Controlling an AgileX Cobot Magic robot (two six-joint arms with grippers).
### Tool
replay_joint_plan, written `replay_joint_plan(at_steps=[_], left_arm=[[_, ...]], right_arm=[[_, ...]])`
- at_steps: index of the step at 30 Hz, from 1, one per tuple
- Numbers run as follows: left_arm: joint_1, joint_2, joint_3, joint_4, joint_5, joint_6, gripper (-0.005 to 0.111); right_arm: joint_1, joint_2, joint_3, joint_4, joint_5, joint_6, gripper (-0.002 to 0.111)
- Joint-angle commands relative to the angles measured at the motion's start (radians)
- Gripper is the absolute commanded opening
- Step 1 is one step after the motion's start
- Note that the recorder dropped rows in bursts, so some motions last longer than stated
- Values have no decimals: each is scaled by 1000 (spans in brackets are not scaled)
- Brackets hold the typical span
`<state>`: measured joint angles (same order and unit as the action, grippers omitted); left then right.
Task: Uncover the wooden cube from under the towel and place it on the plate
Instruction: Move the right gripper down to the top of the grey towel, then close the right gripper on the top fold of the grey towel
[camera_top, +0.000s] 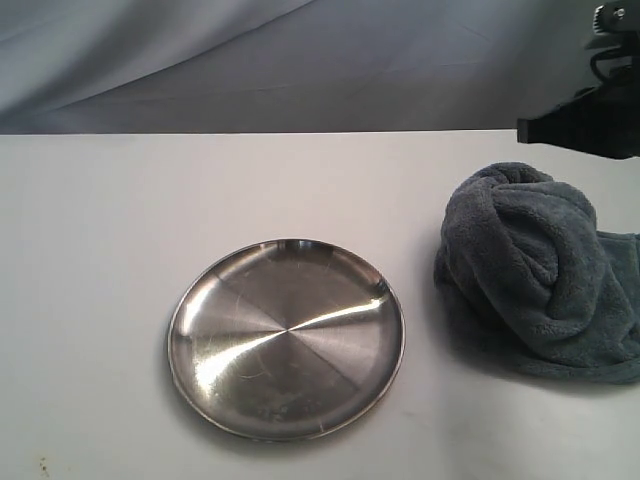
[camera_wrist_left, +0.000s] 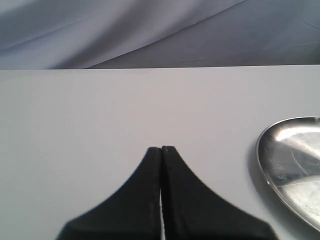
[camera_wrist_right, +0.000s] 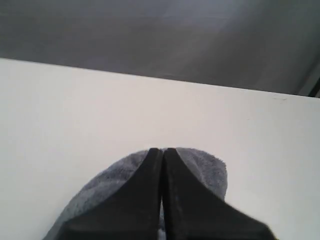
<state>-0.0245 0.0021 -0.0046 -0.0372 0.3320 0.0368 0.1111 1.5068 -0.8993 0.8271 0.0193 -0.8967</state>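
The wooden cube did not show in any view. It may have been under the towel (camera_top: 535, 280), but no part of it could be seen. The towel was thick, fluffy and dark blue-grey. It sat in a rumpled heap on the right side of the white table (camera_top: 100, 250) and ran off the right edge of the exterior view.

The plate (camera_top: 287, 338) was round, shiny steel with fine scratches. It lay flat near the middle of the table, to the left of the towel, with bare table between the two.

The right gripper (camera_wrist_right: 162, 150) hung in the air above the back of the towel. Its two black jaws were pressed together with nothing between them. The left gripper (camera_wrist_left: 161, 149) was clenched tight on nothing too, above bare table near the plate. A grey cloth (camera_top: 200, 60) hung behind the table.
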Motion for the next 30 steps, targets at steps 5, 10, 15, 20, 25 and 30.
replay_joint_plan(at_steps=[5, 10, 15, 20, 25, 30], left_arm=[[1, -2, 5, -5, -13, -4, 1], [1, -2, 5, -5, -13, -4, 1], [1, -2, 5, -5, -13, -2, 1], [1, -2, 5, -5, -13, -2, 1], [1, -2, 5, -5, -13, -4, 1], [1, -2, 5, -5, -13, -4, 1]], right_arm=[[10, -3, 6, -69, 127, -64, 0], [10, -3, 6, -69, 175, -66, 0], [10, -3, 6, -64, 178, -66, 0], [10, -1, 6, -109, 178, 92, 0], [10, -1, 6, -468, 178, 549, 0], [10, -1, 6, -676, 233, 666, 0]])
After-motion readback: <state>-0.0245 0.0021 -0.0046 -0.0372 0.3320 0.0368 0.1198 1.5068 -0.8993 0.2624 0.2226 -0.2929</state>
